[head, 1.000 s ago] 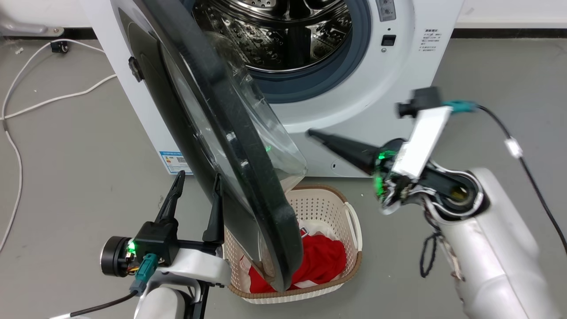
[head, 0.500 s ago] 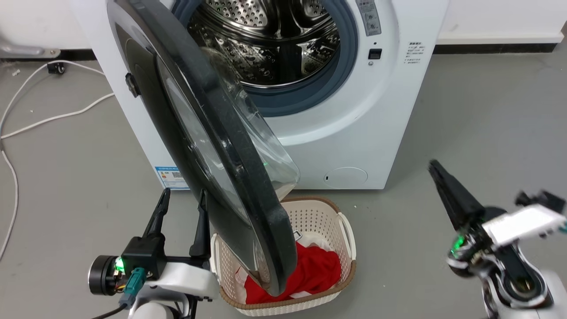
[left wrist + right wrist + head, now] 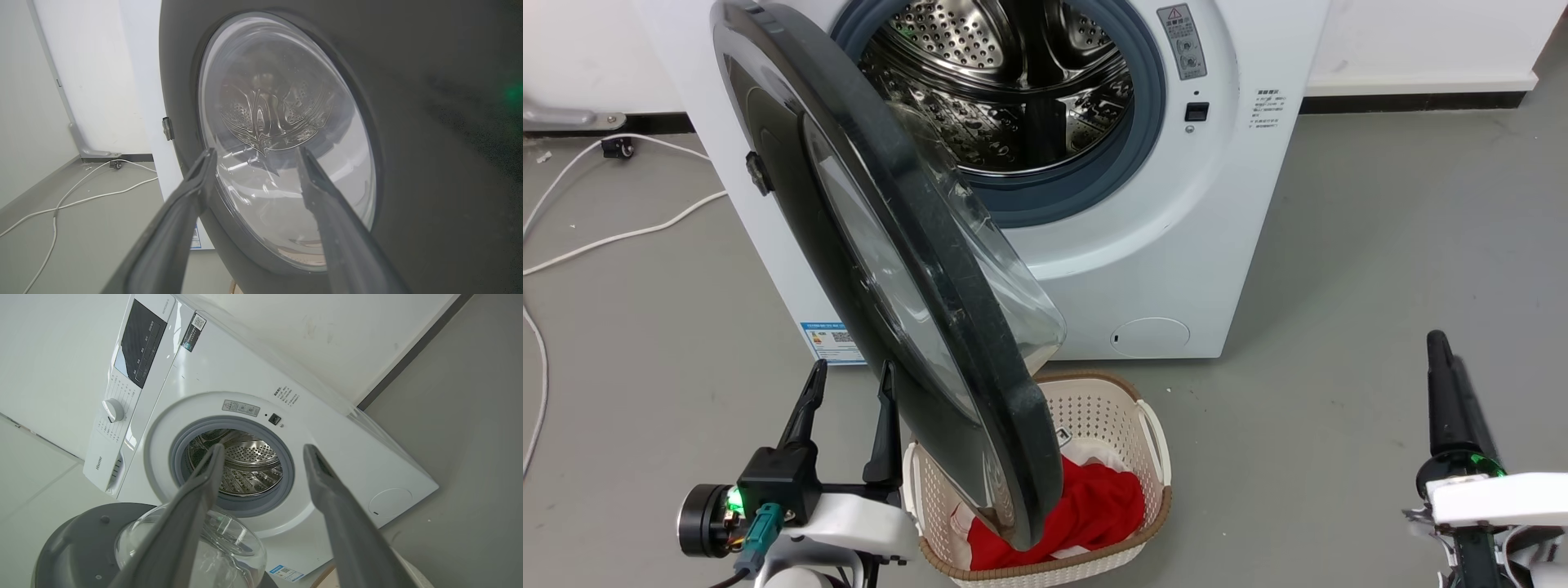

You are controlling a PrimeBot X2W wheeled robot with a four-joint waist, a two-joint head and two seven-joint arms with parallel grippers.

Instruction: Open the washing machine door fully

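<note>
The washing machine door (image 3: 915, 269), a black disc with a clear glass bowl, stands swung out from the white washing machine (image 3: 1217, 245), its edge towards me and its lower rim over a basket. My left gripper (image 3: 849, 374) is open at the lower left, just beside the door's outer face. In the left wrist view my left gripper (image 3: 255, 152) points at the door (image 3: 429, 163) with nothing between its fingers. My right gripper (image 3: 1439, 343) stands at the lower right, away from the door. In the right wrist view my right gripper (image 3: 264, 448) is open, facing the drum (image 3: 245, 465), with the door (image 3: 73, 547) at the lower left.
A cream laundry basket (image 3: 1147, 425) with red clothing (image 3: 1103, 506) sits on the floor under the door's lower rim. White cables (image 3: 605, 237) lie on the grey floor to the left. A small round white flap (image 3: 1150, 336) is low on the machine's front.
My right gripper has drawn back from the machine's lower front to the lower right of the view. The head camera has shifted. The door's angle looks the same and my left gripper has kept its place beside it.
</note>
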